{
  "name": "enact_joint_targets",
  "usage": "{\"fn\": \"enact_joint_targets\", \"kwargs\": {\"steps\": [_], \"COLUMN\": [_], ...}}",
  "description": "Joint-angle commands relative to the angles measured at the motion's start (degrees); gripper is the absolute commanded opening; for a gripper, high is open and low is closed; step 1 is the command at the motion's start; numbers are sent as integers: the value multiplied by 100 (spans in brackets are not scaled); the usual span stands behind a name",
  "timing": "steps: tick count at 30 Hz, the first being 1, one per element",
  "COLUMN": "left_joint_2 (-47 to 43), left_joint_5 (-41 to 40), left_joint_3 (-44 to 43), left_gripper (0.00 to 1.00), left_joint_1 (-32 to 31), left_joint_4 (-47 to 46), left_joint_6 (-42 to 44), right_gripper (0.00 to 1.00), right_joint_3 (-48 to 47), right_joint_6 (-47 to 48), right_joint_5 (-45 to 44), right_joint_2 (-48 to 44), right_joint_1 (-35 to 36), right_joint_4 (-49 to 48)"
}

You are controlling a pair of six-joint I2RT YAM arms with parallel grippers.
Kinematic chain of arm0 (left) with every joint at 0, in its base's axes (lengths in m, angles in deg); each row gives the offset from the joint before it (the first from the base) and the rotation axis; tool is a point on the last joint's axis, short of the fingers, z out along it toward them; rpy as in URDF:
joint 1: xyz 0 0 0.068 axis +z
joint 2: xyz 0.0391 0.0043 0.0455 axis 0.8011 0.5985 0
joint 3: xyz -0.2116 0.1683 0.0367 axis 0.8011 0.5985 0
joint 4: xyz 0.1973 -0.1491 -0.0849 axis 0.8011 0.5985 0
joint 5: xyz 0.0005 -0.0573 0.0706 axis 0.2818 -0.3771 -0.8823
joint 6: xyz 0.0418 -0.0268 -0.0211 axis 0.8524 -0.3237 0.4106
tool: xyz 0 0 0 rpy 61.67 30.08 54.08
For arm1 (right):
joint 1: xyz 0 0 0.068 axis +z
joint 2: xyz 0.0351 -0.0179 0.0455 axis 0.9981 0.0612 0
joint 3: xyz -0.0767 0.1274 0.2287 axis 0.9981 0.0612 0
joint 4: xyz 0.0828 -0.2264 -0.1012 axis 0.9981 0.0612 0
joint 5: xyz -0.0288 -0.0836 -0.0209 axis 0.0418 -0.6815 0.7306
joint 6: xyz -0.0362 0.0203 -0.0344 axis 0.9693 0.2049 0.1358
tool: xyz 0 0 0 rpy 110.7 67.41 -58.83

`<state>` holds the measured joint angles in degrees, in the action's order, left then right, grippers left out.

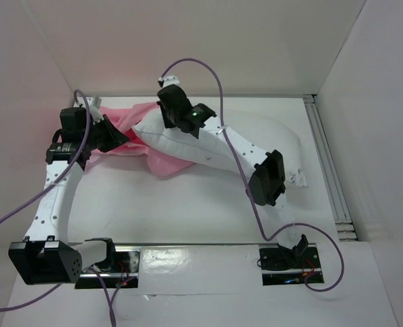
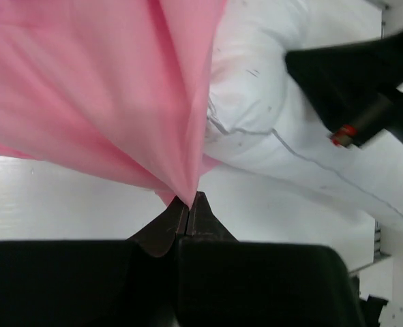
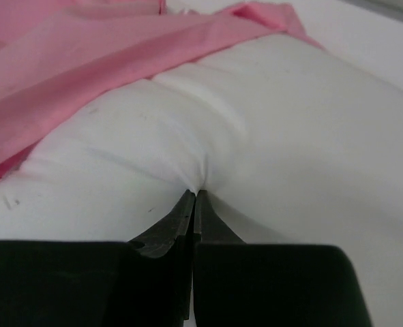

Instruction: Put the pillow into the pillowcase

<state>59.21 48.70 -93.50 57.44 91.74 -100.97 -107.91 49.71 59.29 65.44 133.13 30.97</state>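
The white pillow (image 1: 256, 139) lies across the back of the table, its left end over the pink pillowcase (image 1: 163, 162). My left gripper (image 1: 114, 135) is shut on a pinch of the pillowcase (image 2: 119, 88) and holds it up from the table; the cloth fans out from the fingertips (image 2: 189, 199). My right gripper (image 1: 172, 114) is shut on a pinch of the pillow (image 3: 269, 136) near its left end, the fabric puckering at the tips (image 3: 195, 193). The pillowcase (image 3: 85, 54) sticks out at the pillow's near side. The pillow (image 2: 269, 129) also shows in the left wrist view.
White walls enclose the table on three sides. A metal rail (image 1: 331, 170) runs along the right edge. Purple cables (image 1: 215, 82) loop over the arms. My right arm's wrist (image 2: 365, 82) sits close to the right of the lifted pillowcase.
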Motion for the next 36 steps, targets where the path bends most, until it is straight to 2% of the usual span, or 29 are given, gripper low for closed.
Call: {"fn": "enact_joint_targets", "kwargs": {"steps": [1, 4, 10, 17, 19, 22, 26, 28, 30, 31, 32, 33, 35, 36], "left_joint_2": [-111, -224, -382, -75, -23, -75, -207, -207, -269, -269, -199, -120, -119, -119], "left_joint_5": [632, 730, 721, 1273, 1467, 1889, 2109, 2110, 1655, 1366, 797, 530, -5, -104], "left_joint_3": [-165, 36, 336, -462, -524, -402, 342, 573, 653, 601, 374, 215, -345, -549], "left_gripper": [0, 0, 0, 0, 0, 0, 0, 0, 0, 7, 37, 53, 78, 83], "left_joint_1": [-16, -87, -183, -183, -183, -297, -526, -693, -807, -877, -878, -878, -878, -878], "left_joint_4": [485, 652, 722, 661, 661, 775, 916, 916, 1152, 1327, 1712, 1907, 2128, 2181], "left_joint_6": [289, 456, 307, 253, 253, 508, 684, 684, 684, 745, 746, 798, 798, 798], "right_gripper": [0, 0, 0, 0, 0, 0, 0, 0, 0, 0, 0, 0, 14, 19], "right_joint_3": [-62, 218, 333, 1590, 1591, 1083, 844, 923, 1001, 1072, 1159, 1317, 1441, 1668], "right_joint_6": [-194, -309, -248, -494, -564, -564, -687, -749, -802, -854, -854, -907, -907, -907], "right_joint_5": [183, 588, 326, 500, 562, 562, 720, 782, 782, 852, 948, 949, 1002, 1002], "right_joint_2": [443, 373, 136, -321, -321, -182, -435, -558, -559, -559, -559, -611, -769, -883], "right_joint_1": [65, 135, 636, 750, 820, 821, 689, 610, 610, 610, 610, 610, 610, 610], "right_joint_4": [47, -304, -314, -674, -674, -604, -1040, -1218, -1271, -1271, -1272, -1272, -1114, -1052]}}
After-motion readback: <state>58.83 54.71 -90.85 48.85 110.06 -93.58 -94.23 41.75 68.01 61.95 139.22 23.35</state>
